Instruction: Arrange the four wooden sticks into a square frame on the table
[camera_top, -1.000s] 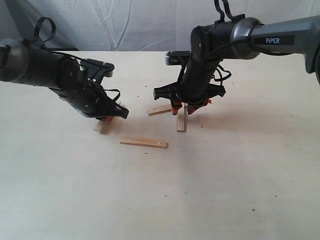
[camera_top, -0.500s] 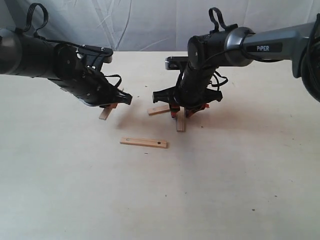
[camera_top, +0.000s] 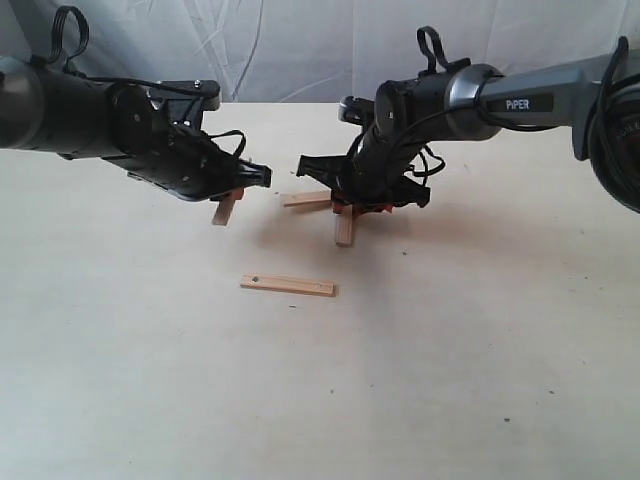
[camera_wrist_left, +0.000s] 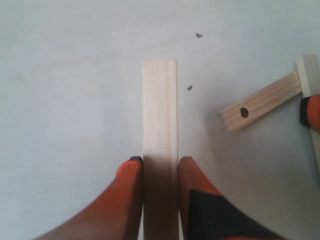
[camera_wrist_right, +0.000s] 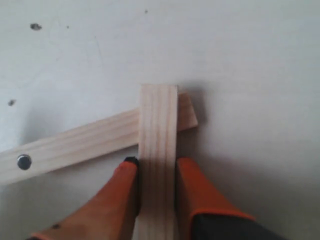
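Each gripper pinches one stick; no corner set yet.
Left gripper (camera_wrist_left: 160, 161) clamps left stick (camera_wrist_left: 159, 110), centre-left of the exterior view, apparently clear of the table (camera_top: 450, 350). Right gripper (camera_wrist_right: 157, 162) clamps right stick (camera_wrist_right: 158, 120) across the end of holed stick (camera_wrist_right: 75, 145). Loose stick (camera_top: 287, 285) lies lower centre. Judgement: square the crossing, overlap the ends slightly, and release only once flat.

left wrist: plain stick (camera_wrist_left: 159, 110) — gripped end cut off | right wrist: holed stick (camera_wrist_right: 75, 145) — one end cut off
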